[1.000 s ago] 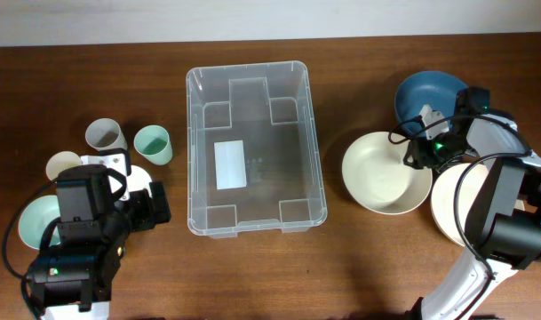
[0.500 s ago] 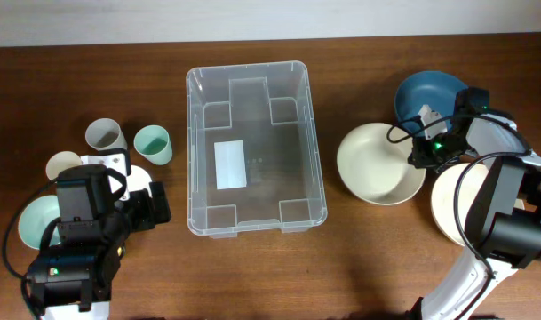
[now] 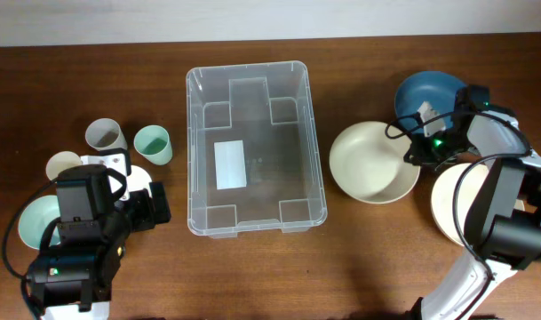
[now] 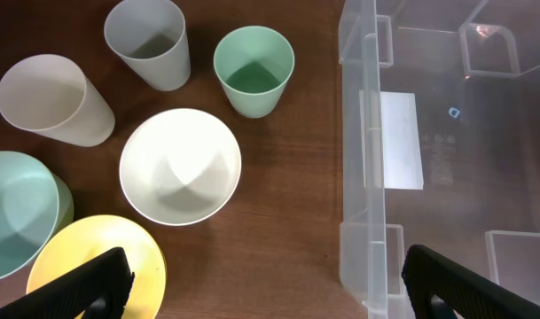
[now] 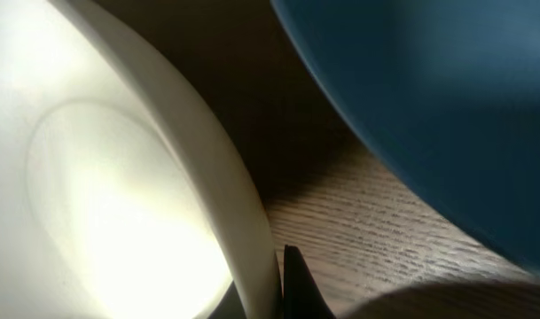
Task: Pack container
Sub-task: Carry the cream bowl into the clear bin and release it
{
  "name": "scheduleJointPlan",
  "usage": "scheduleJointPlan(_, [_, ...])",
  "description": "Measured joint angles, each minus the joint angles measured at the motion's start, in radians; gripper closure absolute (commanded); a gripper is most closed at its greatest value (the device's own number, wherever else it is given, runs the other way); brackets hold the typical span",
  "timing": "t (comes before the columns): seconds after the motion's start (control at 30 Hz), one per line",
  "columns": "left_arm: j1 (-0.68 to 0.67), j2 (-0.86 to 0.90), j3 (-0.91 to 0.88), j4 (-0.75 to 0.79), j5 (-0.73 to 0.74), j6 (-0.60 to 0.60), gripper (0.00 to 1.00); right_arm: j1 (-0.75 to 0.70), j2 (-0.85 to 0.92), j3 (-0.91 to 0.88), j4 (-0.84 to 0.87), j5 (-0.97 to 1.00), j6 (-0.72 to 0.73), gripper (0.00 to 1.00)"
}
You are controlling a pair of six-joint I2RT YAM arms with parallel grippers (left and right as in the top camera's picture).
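The clear plastic container (image 3: 252, 98) stands empty in the middle of the table, a white label on its base; its left wall shows in the left wrist view (image 4: 367, 159). My right gripper (image 3: 418, 151) is shut on the rim of a cream bowl (image 3: 368, 164), held right of the container; the rim sits between the fingers in the right wrist view (image 5: 274, 288). My left gripper (image 4: 265, 292) is open and empty, over bare wood between a yellow plate (image 4: 74, 257) and the container's left wall.
A blue bowl (image 3: 430, 93) and another cream bowl (image 3: 452, 209) lie at the right. At the left are a white bowl (image 4: 179, 167), a green cup (image 4: 252, 71), a grey cup (image 4: 150, 40), a cream cup (image 4: 48, 102) and a pale green bowl (image 4: 12, 213).
My right gripper has dragged the cream bowl leftward toward the container. The left arm has not moved.
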Motion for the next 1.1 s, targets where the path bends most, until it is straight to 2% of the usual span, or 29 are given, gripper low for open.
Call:
scheduleJointPlan(0.3, [0.0, 0.0, 0.0, 0.0, 0.0, 0.0, 0.01, 0.08, -0.217, 0.181, -0.016, 0.004, 0.129, 0.96])
scheduleJointPlan(0.5, [0.0, 0.0, 0.0, 0.0, 0.0, 0.0, 0.01, 0.25, -0.282, 0.368, -0.011, 0.087, 0.216, 0.96])
scheduleJointPlan(0.83, [0.0, 0.0, 0.022, 0.006, -0.005, -0.003, 0.01, 0.609, -0.254, 0.409, 0.095, 0.226, 0.231, 0.96])
scheduleJointPlan(1.1, [0.0, 0.0, 0.073, 0.005, -0.026, -0.004, 0.01, 0.714, -0.069, 0.409, 0.138, 0.311, 0.224, 0.96])
